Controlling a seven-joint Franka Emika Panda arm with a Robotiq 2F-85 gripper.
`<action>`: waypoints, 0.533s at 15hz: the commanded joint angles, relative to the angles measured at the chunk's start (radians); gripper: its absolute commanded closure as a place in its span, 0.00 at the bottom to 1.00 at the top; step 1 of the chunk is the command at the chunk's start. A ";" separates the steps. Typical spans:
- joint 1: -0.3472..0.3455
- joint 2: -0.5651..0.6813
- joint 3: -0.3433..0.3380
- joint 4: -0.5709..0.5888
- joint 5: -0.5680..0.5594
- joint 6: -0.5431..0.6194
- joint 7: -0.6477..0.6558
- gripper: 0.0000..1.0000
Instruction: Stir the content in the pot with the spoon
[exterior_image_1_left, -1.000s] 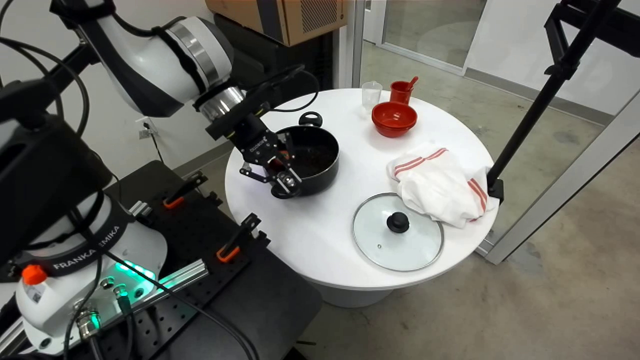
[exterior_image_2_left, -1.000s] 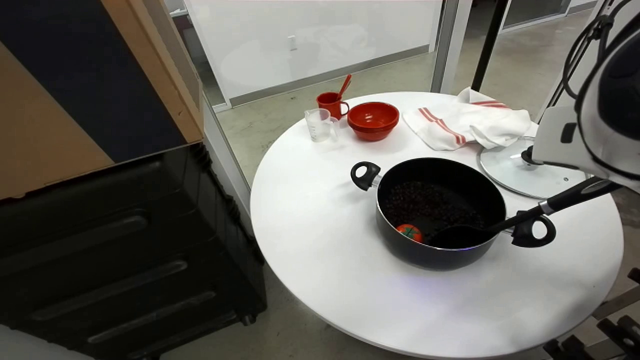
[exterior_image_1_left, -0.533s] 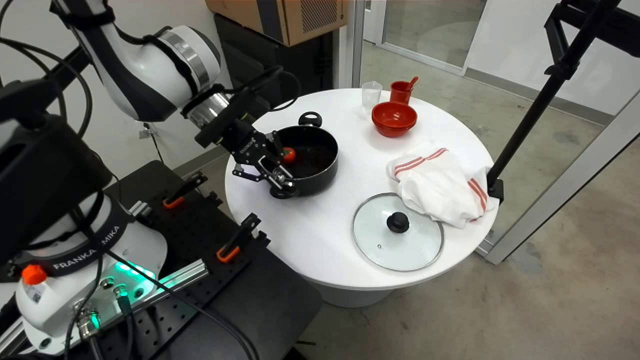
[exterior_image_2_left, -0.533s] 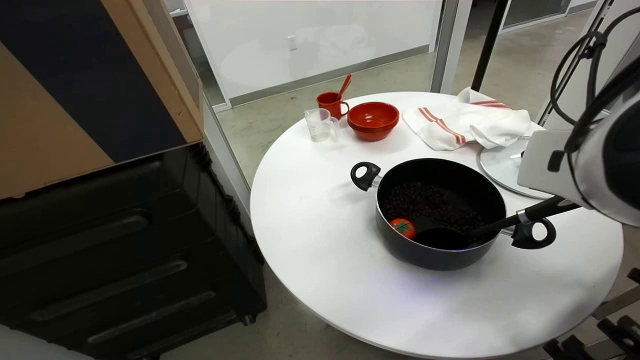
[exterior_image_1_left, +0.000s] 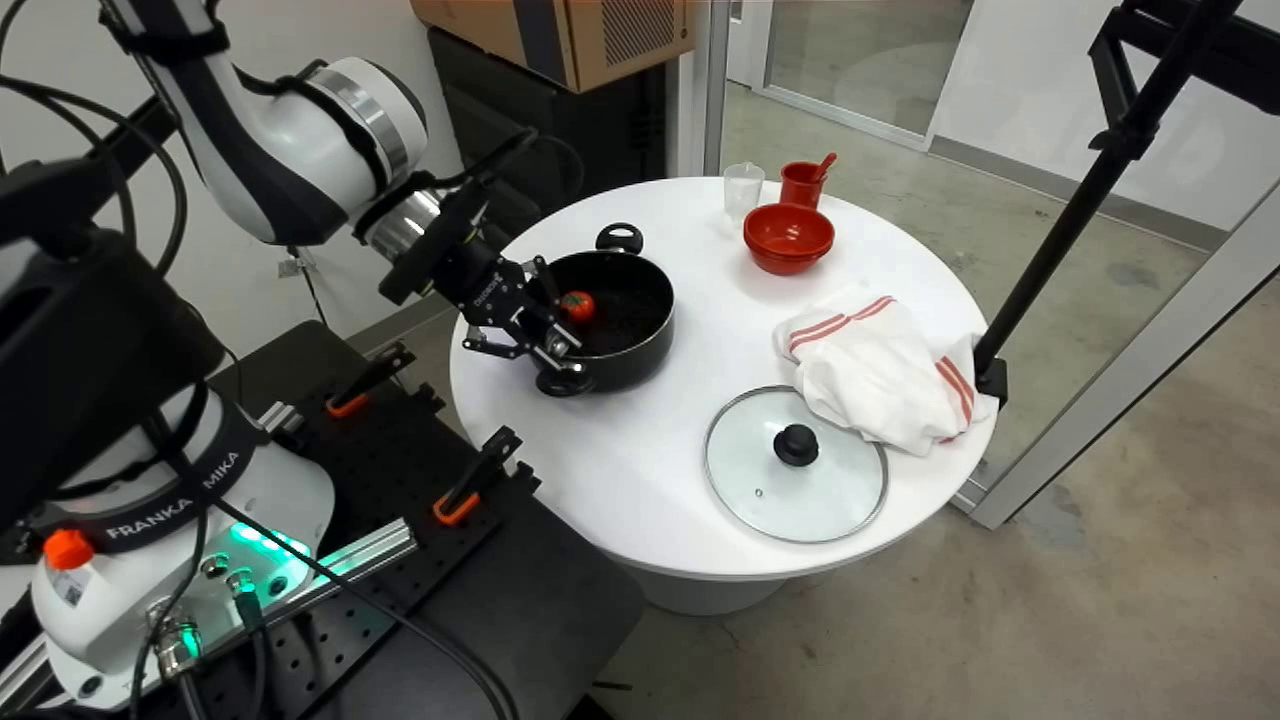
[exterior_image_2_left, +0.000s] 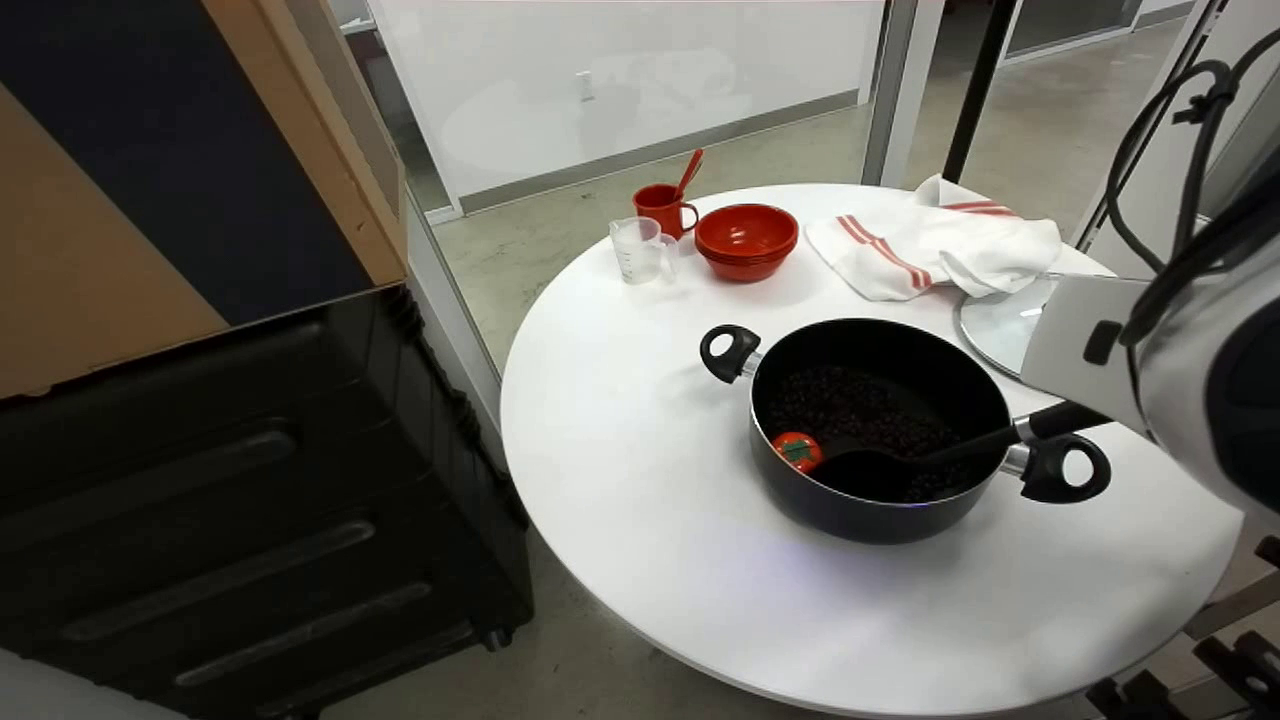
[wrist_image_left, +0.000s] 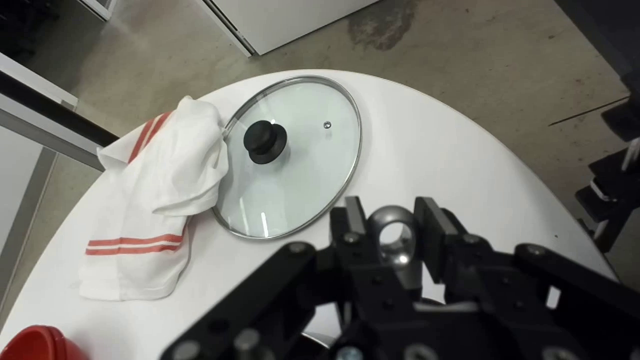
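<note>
The black pot (exterior_image_2_left: 870, 525) stands on the table and also shows in an exterior view (exterior_image_1_left: 640, 368). In it lies the red-orange lump (exterior_image_2_left: 797, 452), like a tomato with a green top, also visible in an exterior view (exterior_image_1_left: 578, 307). Small dark pieces cover the pot's bottom. The black spoon (exterior_image_2_left: 975, 445) leans over the rim by one side handle, its bowl down in the pot close beside the lump. My gripper (exterior_image_1_left: 535, 330) is shut on the spoon's handle above that side handle. In the wrist view the handle's ring end (wrist_image_left: 396, 212) stands between the fingers (wrist_image_left: 388, 220).
The glass lid (exterior_image_1_left: 795, 500) and a white striped towel (exterior_image_1_left: 880, 370) lie on the round white table (exterior_image_2_left: 640, 420). Red bowls (exterior_image_2_left: 746, 240), a red mug (exterior_image_2_left: 662, 208) and a clear measuring cup (exterior_image_2_left: 638, 250) stand toward the far edge.
The arm and gripper have moved a little, with the spoon. The spoon's bowl and the red-orange lump have shifted along the pot's wall. The pot has shifted slightly.
</note>
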 joint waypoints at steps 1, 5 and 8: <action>-0.015 0.027 -0.017 0.070 -0.020 -0.029 0.024 0.93; -0.042 0.048 -0.044 0.166 -0.008 -0.034 0.018 0.93; -0.059 0.056 -0.058 0.213 -0.004 -0.033 0.016 0.93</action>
